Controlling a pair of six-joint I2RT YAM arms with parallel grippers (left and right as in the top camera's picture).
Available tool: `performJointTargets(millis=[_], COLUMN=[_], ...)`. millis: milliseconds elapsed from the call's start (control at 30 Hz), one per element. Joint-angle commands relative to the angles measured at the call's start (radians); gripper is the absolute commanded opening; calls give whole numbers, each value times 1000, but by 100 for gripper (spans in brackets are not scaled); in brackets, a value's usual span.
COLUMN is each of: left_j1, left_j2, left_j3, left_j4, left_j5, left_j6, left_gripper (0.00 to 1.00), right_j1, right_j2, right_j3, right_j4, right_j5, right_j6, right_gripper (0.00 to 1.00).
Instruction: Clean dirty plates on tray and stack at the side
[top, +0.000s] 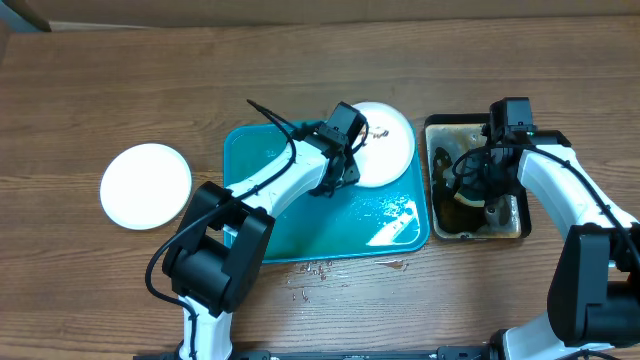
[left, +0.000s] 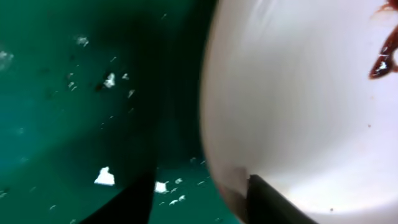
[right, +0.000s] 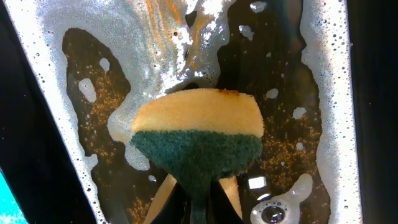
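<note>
Fingers parted, my left gripper (left: 199, 206) straddles the left rim of the smeared white round plate (left: 298, 112); my right gripper (right: 199, 200) clenches the yellow-and-green sponge (right: 198, 127).

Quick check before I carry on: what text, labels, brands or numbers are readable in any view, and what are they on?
None: no readable text in any view.
The tray, the smeared plate, the plate on the table, the basin and the sponge show no markings.
</note>
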Motion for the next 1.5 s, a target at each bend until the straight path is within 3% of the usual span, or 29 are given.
performJointTargets(millis=[0,300,433,567,733,900,1067,1233,1467], left_j1=[21,86,99,100,100,98,99,98,98], left_j2=[18,18,18,18,18,18,18,18,18], left_j3=[14,14,14,14,14,14,14,14,14], left_j4=[-57,-192,-199,-215,-248,-277,-286,-287,-270], left_j5=[-40,-40,-42,-43,-52,-93,-95,-94,-91], left_j6=[-10,11,101,108,156,164,164,164,291], left_gripper=[41,33,19,4,4,4,4,4,4], right_j1=[0,0,0,0,0,3,5,5,5], right_j2=[-1,-1,-1,-1,-1,0,0,-1,-13], right_j3=[0,0,0,2,-1,-84,-180,-174,70], right_j4=[2,-10,-24,-49,-63,160,248,216,-12], right_j5=[-2,-2,-34,-62,-71,-71,-92,-161,-176], right_j6=[-4,-4,-5,-6,4,4,13,15,14], right_gripper=[4,4,4,4,4,4,4,4,4])
